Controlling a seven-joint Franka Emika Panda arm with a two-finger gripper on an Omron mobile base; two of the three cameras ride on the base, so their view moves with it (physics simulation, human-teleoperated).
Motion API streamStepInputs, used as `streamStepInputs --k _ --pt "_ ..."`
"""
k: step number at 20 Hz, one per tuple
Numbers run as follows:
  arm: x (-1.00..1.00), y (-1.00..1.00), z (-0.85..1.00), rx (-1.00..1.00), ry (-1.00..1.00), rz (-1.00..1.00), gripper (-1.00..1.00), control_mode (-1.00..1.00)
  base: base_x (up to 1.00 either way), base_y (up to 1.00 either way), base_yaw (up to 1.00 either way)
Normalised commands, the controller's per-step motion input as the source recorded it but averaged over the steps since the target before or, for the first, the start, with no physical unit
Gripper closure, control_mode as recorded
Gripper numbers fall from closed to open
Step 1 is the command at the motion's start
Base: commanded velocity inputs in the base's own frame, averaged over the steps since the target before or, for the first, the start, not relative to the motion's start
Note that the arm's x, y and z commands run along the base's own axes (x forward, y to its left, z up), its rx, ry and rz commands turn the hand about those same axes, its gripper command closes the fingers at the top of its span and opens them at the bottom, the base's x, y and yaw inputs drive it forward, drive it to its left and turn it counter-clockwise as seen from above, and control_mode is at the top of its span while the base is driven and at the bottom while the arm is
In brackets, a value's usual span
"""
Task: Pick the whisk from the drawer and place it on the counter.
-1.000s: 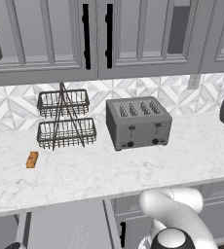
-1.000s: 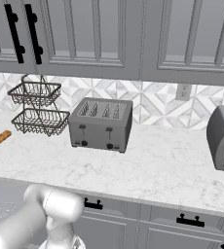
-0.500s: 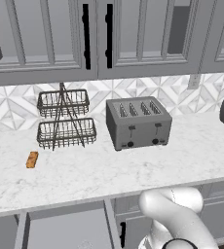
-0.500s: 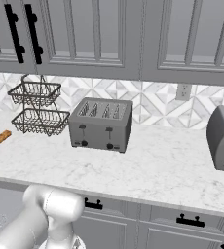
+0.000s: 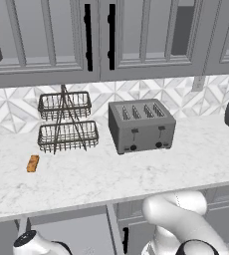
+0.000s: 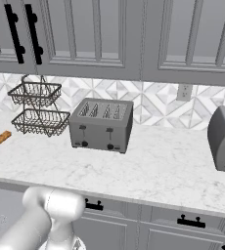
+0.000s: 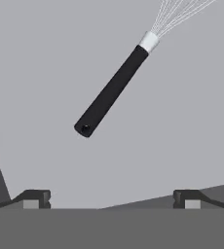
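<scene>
The whisk (image 7: 115,87) lies on the flat grey floor of the drawer (image 7: 41,58), its black stick handle pointing toward me and its silver wires running off the top right. My gripper (image 7: 111,199) hangs open above the drawer floor, short of the handle's end, with nothing between the fingertips (image 7: 36,198). In the left base view the open drawer (image 5: 71,226) juts out below the white marble counter (image 5: 111,174), and my arm bends down into it. From the right base the counter (image 6: 158,166) stretches across the middle.
On the counter stand a grey four-slot toaster (image 5: 140,127), a two-tier wire basket (image 5: 65,122), a small orange-brown bar (image 5: 33,163) and a grey appliance (image 6: 224,139) at the far right. Grey cabinet doors with black handles (image 5: 88,37) hang above.
My arm has come over the drawer, and a white, dark-capped part of it now shows at the lower left of the left base view. The counter items have not moved.
</scene>
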Motion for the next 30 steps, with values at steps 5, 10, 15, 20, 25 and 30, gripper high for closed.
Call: streamStepInputs --k 5,10,15,20,25,30 --pt "0.53 -0.47 0.00 0.02 -0.01 -0.05 -1.00 -1.00 0.00 0.00 0.00" --pt "0.04 -0.15 -0.31 0.00 -0.16 -0.03 -1.00 -1.00 0.00 0.00 0.00" --pt "0.15 0.00 -0.07 0.00 -0.28 0.00 -1.00 -1.00 0.00 0.00 0.00" --pt "0.41 -0.06 0.00 0.05 -0.03 0.00 -1.00 -1.00 0.00 0.00 0.00" --pt "0.34 0.00 -0.01 0.02 0.04 0.00 -1.00 -1.00 0.00 0.00 0.00" --pt "0.03 0.06 -0.19 0.00 0.07 0.00 -1.00 -1.00 0.00 0.00 0.00"
